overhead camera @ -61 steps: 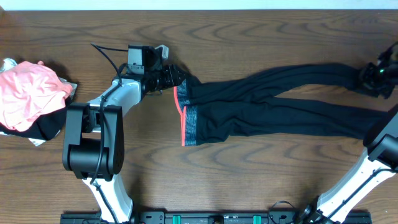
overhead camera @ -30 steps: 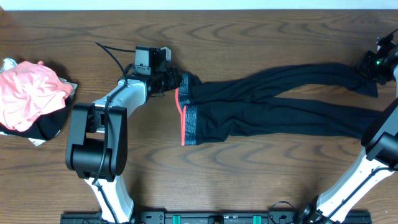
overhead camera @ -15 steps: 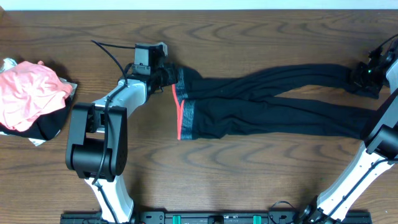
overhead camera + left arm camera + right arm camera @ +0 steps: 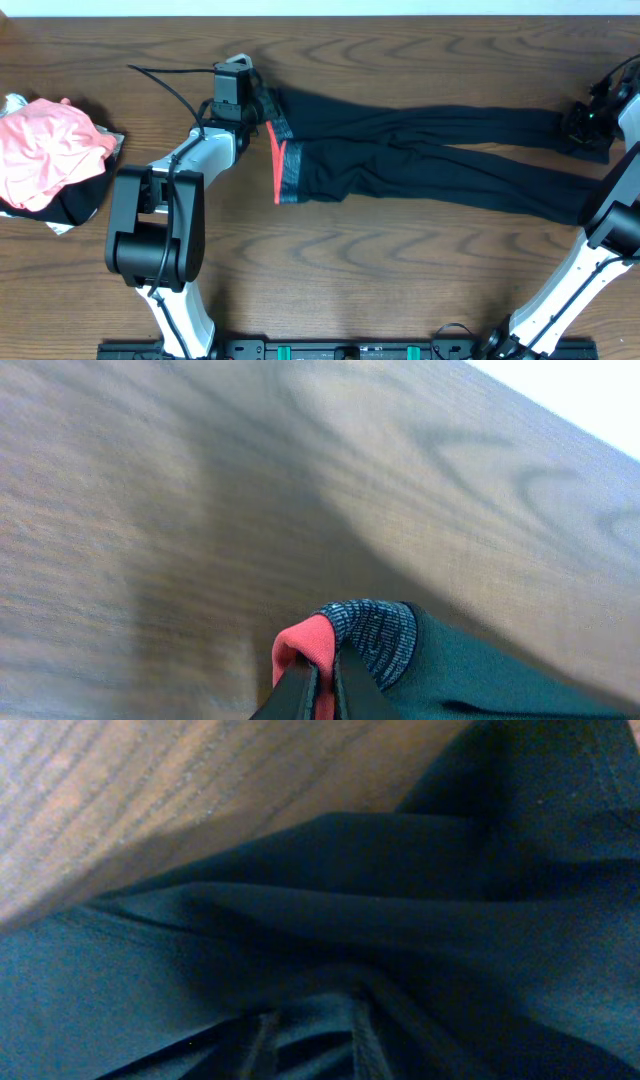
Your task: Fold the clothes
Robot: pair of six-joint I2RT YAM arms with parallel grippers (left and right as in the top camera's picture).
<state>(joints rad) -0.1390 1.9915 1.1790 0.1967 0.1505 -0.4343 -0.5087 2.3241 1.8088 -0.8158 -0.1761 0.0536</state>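
the left claw is pinched tight on the red edge of the waistband, at the far corner of the leggings. the right claw sits at the foot end of the leggings' far leg. i cannot tell if it is apart or together. the leggings lie long and flat across the brown surface, legs side by side. a pink cloth lies well past the leggings' waistband end.
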